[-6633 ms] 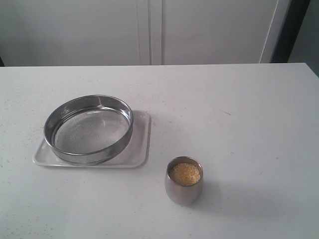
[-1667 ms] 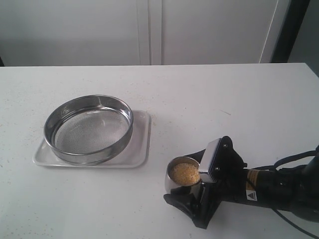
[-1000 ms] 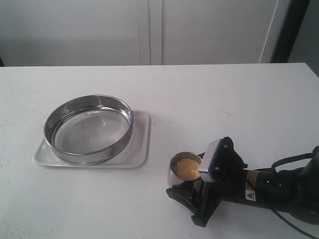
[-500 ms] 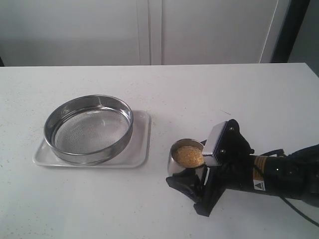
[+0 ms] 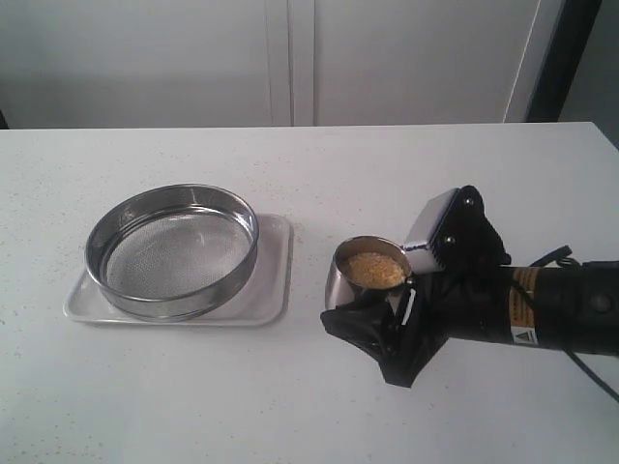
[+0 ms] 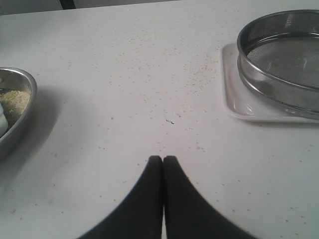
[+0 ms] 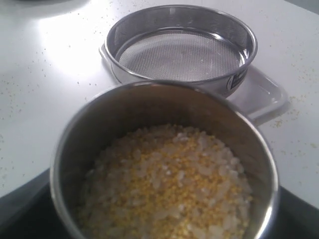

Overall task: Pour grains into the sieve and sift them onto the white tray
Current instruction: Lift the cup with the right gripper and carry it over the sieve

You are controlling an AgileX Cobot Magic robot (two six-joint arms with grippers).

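Note:
My right gripper [image 5: 389, 287] is shut on a small rounded steel cup [image 5: 340, 282] and holds it slightly tilted above the table, to the right of the tray. The cup holds the grains [image 5: 375, 270], yellow granules mixed with whitish rice-like ones [image 7: 169, 184], filling it to below the rim. The sieve [image 5: 174, 303], a wide steel ring with a mesh bottom, rests empty on the white tray [image 5: 277, 282] at the left. My left gripper [image 6: 163, 159] is shut on nothing, low over the bare table, with the sieve [image 6: 279, 74] ahead of it to one side.
Tiny loose specks lie scattered over the white tabletop [image 6: 164, 94] between the left gripper and the tray [image 6: 238, 107]. The right arm's black body [image 5: 542, 309] stretches off to the right. White cabinet doors [image 5: 290, 58] stand behind the table's far edge.
Over the last second the right gripper has lifted the cup off the table and carried it up and slightly right. The sieve and tray have not moved.

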